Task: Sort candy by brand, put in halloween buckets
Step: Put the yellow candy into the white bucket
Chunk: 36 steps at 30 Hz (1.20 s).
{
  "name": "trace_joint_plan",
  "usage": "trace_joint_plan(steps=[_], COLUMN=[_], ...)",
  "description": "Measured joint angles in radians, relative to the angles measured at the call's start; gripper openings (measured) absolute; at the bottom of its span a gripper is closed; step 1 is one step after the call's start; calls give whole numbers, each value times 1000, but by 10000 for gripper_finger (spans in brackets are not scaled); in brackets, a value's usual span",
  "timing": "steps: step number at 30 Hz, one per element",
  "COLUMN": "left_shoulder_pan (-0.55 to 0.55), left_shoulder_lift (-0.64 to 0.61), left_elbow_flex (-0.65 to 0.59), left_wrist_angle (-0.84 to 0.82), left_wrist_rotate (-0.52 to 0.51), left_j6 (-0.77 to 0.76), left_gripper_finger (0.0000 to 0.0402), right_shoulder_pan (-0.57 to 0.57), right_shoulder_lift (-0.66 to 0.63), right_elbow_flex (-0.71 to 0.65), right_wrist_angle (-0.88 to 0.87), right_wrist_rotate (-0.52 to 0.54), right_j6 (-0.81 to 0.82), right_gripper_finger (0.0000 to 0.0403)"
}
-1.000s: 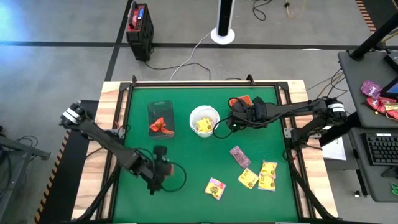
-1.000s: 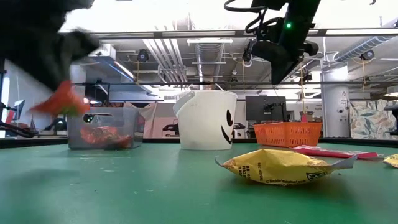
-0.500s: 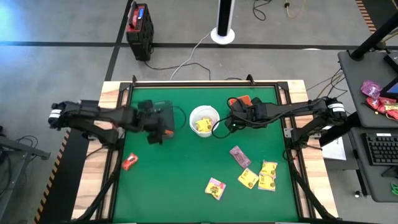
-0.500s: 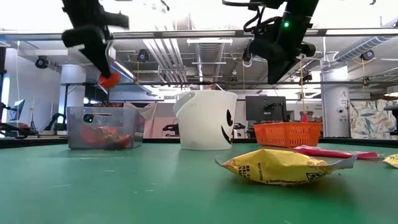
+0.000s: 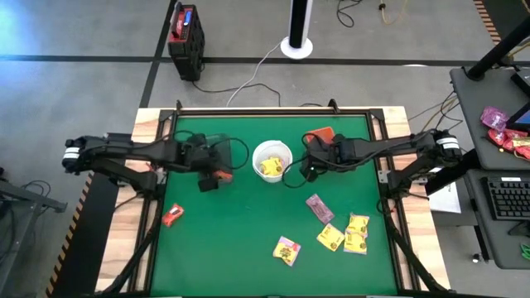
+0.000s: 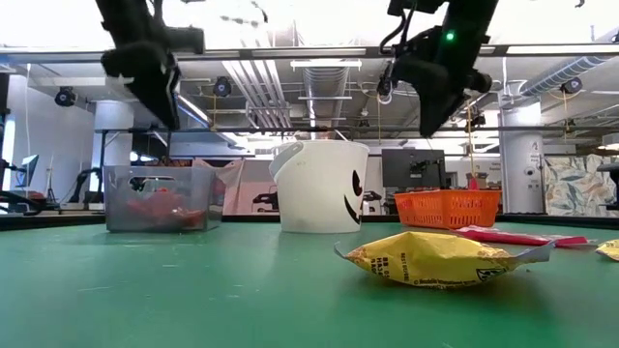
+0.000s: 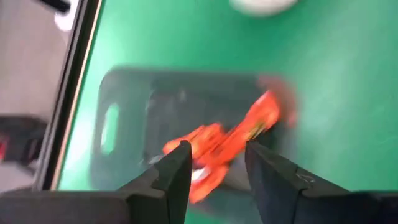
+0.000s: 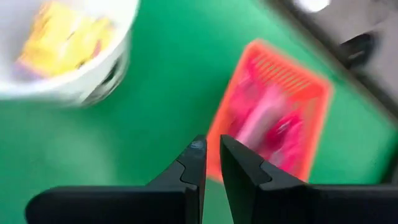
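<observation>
Green table (image 5: 248,223) (three buckets (image 5: 272,157), scattered candy (image 5: 330,237))

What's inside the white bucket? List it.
Yellow candy lies in the white bucket. In the low view its wall hides the contents, so anything beneath the yellow packets can't be seen.

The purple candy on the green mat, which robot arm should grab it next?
Probably the right. The right gripper hangs closer to the purple candy, fingers almost shut with nothing between them. The left gripper is open over the dark tub, farther away.

Red-orange packet (image 7: 217,140) now in tub (image 7: 124,112).
</observation>
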<state>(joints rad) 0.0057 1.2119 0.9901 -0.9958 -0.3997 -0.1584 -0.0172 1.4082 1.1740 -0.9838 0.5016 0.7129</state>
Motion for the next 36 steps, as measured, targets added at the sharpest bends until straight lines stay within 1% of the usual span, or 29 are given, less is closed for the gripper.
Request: trace_joint_plan(steps=[2, 6, 8, 11, 16, 18, 23, 27, 30, 33, 36], left_shoulder_pan=[-57, -189, -252, -336, -443, -473, -500, -501, -501, -501, -501], left_shoulder_lift=[-15, -39, -49, -61, -68, -68, -68, -68, -68, -68, -68], left_elbow_flex=[-2, -19, -30, -53, -69, -70, -70, -70, -70, -70, -70], left_wrist_angle=[58, 215, 287, 360, 381, 386, 390, 392, 401, 418, 420], left_wrist_rotate=[-1, 0, -8, -66, -201, -237, -246, -247, -247, -248, -248], left_j6=[-19, -24, -18, -17, -43, -45, -69, -78, -67, -61, -61], left_gripper_finger=[134, 128, 126, 123, 120, 120, 120, 120, 120, 120, 120], right_shoulder_pan=[17, 65, 97, 152, 255, 297, 409, 485, 524, 542, 549], right_shoulder_lift=[0, 0, 0, 0, 15, 16, 16, 16, 16, 21, 51], right_elbow_flex=[-8, -36, -55, -94, -127, -131, -133, -138, -151, -182, -205], right_wrist_angle=[4, 7, 11, 31, 36, 41, 101, 108, 110, 155, 222], right_wrist_rotate=[-91, -271, -328, -396, -419, -438, -526, -540, -552, -548, -535], right_j6=[2, 72, 97, 153, 274, 319, 401, 496, 557, 596, 598], right_gripper_finger=[41, 41, 41, 41, 41, 41, 41, 45, 66, 101, 137])
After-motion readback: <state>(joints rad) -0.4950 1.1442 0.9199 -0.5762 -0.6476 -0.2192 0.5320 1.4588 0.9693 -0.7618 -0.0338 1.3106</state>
